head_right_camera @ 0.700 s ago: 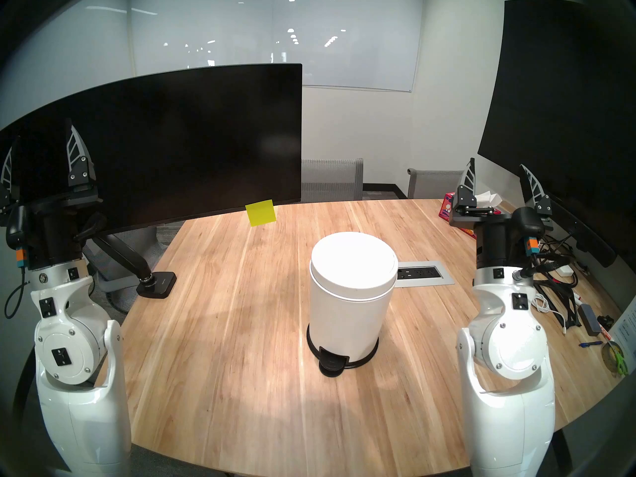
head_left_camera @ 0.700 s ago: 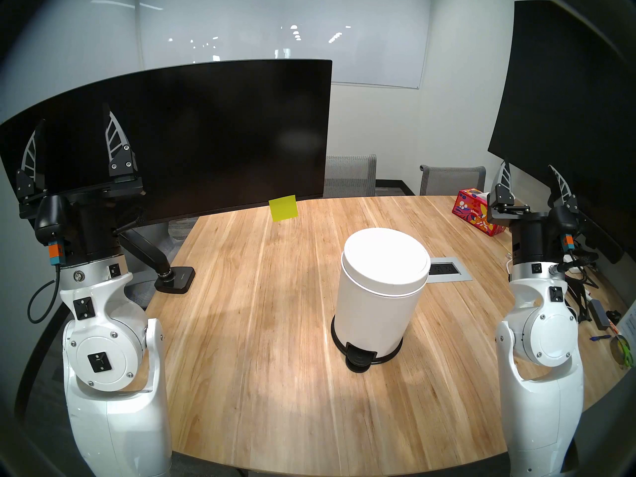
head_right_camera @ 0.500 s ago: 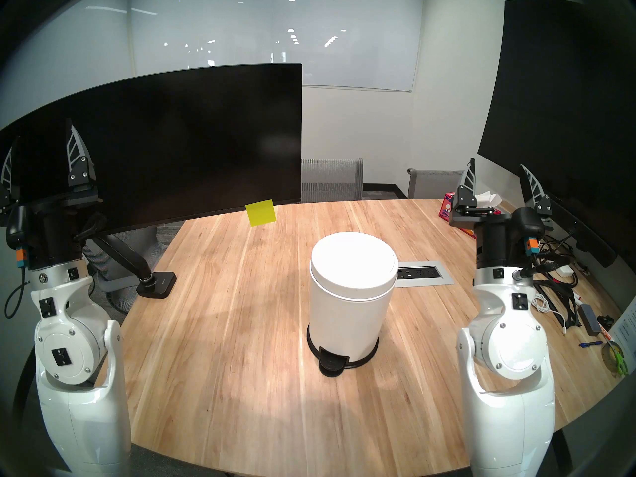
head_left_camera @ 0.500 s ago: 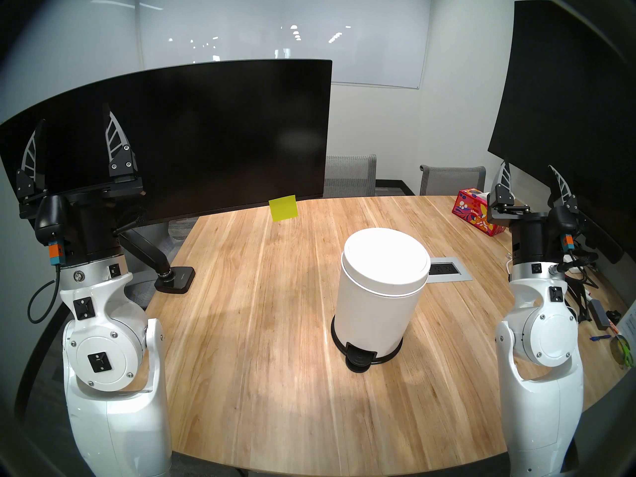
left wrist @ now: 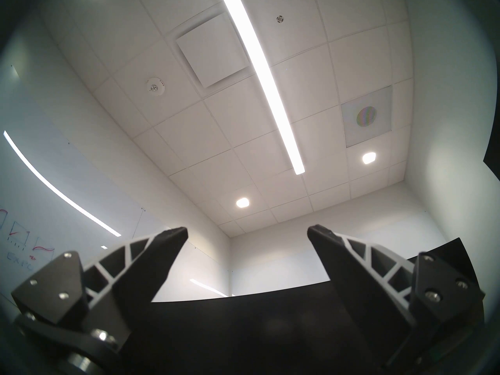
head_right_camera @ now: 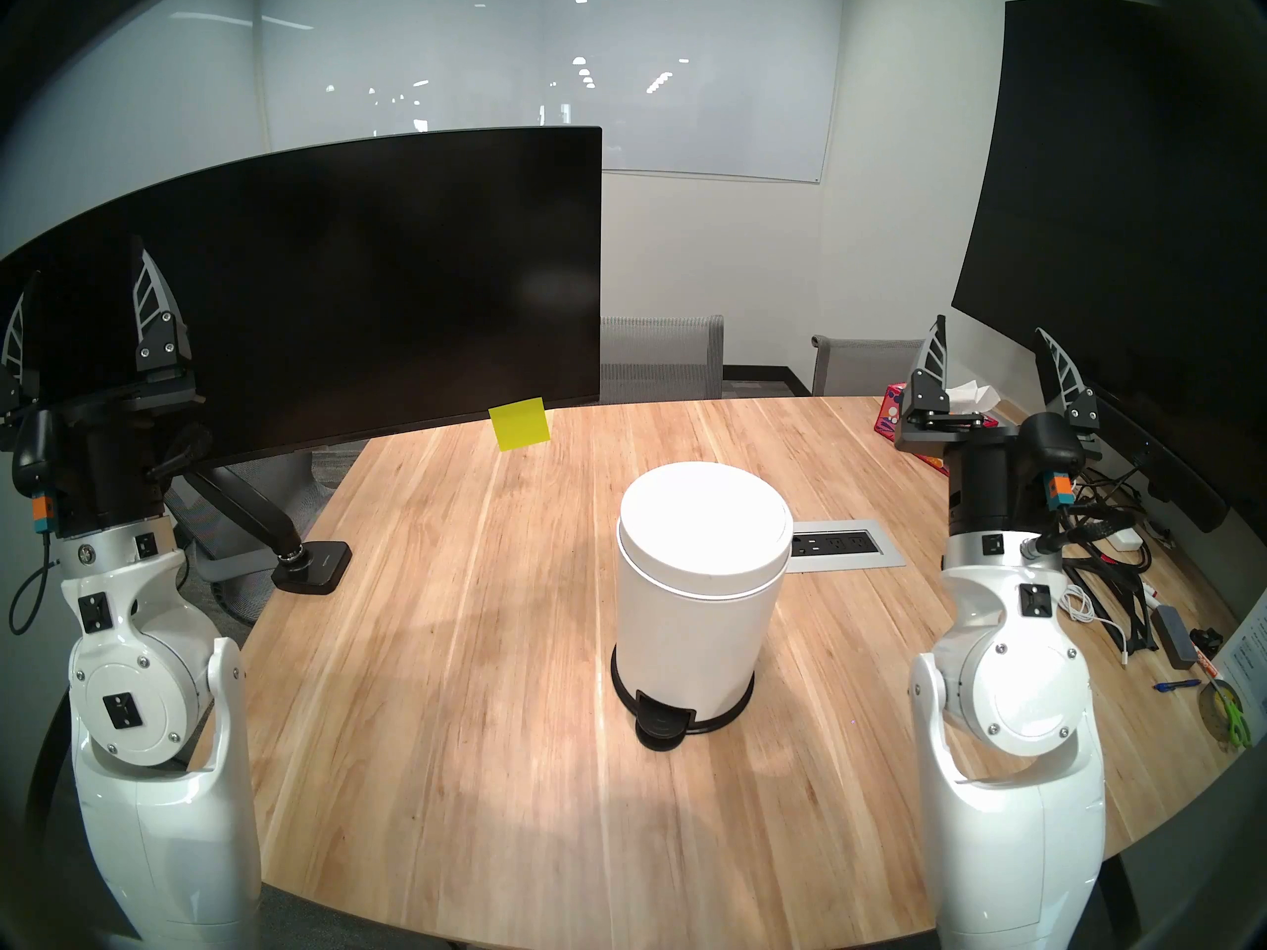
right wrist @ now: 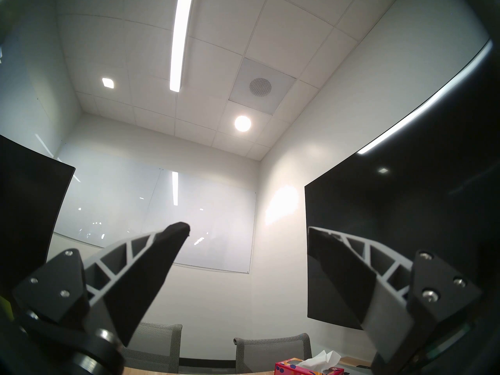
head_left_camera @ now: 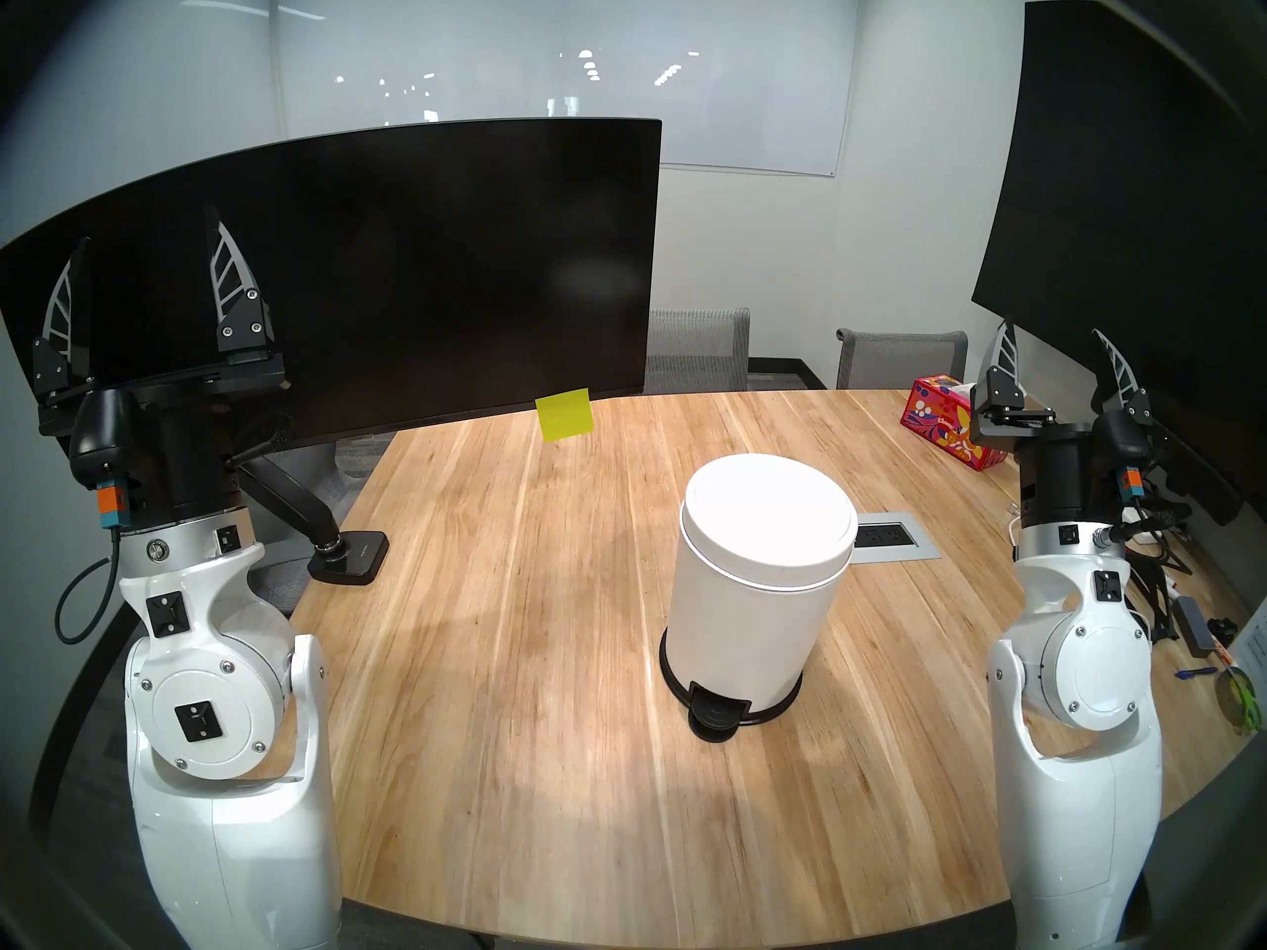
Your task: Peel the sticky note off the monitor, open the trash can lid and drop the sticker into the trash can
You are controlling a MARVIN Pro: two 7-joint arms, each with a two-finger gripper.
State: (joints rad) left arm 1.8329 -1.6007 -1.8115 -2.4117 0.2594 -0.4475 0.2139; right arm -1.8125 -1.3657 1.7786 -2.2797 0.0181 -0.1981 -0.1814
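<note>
While both arms stand raised at the frame's lower corners, nothing held. Left gripper (head_left_camera: 147, 242) at mid-left of the head view, fingers pointing up and spread wide, bare air between them; same seen from the left wrist view (left wrist: 247, 231), tips well apart against the ceiling. Right gripper (head_left_camera: 1052, 342) at mid-right, likewise pointing up with fingers parted and empty; confirmed in the right wrist view (right wrist: 249, 229).

Monitor (head_left_camera: 411, 263) filling the left and centre of the upper half, curved, dark, carried on a black jointed arm (head_left_camera: 288, 499) with a square base on the table (head_left_camera: 514, 619). Sticker (head_left_camera: 564, 414), yellow-green, just above centre, hanging from the monitor's bottom edge near its right corner, lower part over the wood; whether stuck to bezel or screen face, hard to say at this size. A sliver of yellow-green at the far left edge of the right wrist view, too little to name.

Trash can (head_left_camera: 744, 619) right of centre, upright on the table, well apart from the sticker and from both grippers. Trash can lid (head_left_camera: 771, 517) down, closed on the can. Black pedal (head_left_camera: 716, 712) at the bottom, facing the camera.

Second dark screen (head_left_camera: 1124, 208) at upper right. Tissue box (head_left_camera: 949, 424) at the table's far right, near the right gripper.
</note>
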